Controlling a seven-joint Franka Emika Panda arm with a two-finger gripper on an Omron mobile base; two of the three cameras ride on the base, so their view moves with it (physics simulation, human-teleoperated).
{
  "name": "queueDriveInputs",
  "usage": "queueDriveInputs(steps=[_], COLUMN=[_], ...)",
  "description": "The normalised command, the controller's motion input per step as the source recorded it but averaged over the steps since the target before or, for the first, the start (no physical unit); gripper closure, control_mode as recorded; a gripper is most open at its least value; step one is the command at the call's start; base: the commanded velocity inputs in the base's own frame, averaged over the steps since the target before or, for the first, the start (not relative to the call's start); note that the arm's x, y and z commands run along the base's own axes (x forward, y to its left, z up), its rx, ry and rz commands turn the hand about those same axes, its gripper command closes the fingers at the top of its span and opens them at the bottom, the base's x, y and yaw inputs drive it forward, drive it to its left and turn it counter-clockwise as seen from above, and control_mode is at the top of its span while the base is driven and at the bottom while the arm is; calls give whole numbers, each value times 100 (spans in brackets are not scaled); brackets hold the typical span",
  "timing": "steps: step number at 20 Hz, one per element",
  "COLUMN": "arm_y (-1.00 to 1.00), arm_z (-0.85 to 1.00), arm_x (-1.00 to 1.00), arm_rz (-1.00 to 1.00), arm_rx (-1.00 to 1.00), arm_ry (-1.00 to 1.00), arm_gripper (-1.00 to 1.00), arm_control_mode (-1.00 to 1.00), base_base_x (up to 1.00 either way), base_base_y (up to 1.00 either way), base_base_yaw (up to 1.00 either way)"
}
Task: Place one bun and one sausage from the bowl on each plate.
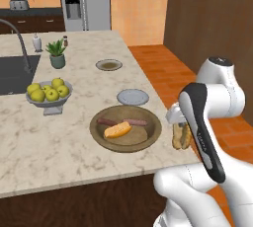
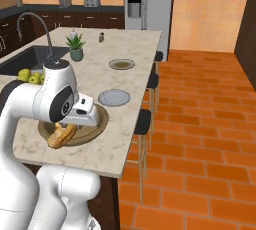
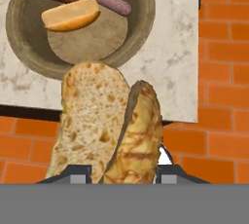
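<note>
Bun (image 3: 109, 125) between pincer (image 3: 116, 173) tips

Marble tabletop (image 1: 64, 142) carrying wooden bowl (image 1: 125, 128) near its front edge, grey plate (image 1: 133, 96) just behind the bowl, brown plate (image 1: 108, 64) farther back, apple bowl (image 1: 48, 94) left of the bowl, potted plant (image 1: 57, 55) beyond.

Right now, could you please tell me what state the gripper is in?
Gripper: closed on a split, golden-brown crusty bun, held beyond the counter edge, off the wooden bowl's side.
</note>
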Motion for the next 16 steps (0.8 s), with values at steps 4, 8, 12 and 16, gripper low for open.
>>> queueDriveInputs(steps=[4, 8, 12, 16], arm_y=[39, 6, 0, 0], arm_z=[0, 0, 0, 0], arm_x=[1, 3, 0, 0], arm_rz=[-2, -4, 0, 0], arm_rx=[-1, 0, 0, 0], arm_ry=[0, 0, 0, 0], arm_gripper=[100, 100, 100, 100], arm_control_mode=[-100, 100, 100, 100], base_base_x=[0, 0, -21, -4], base_base_y=[0, -5, -92, -100], base_base_yaw=[0, -1, -2, 0])
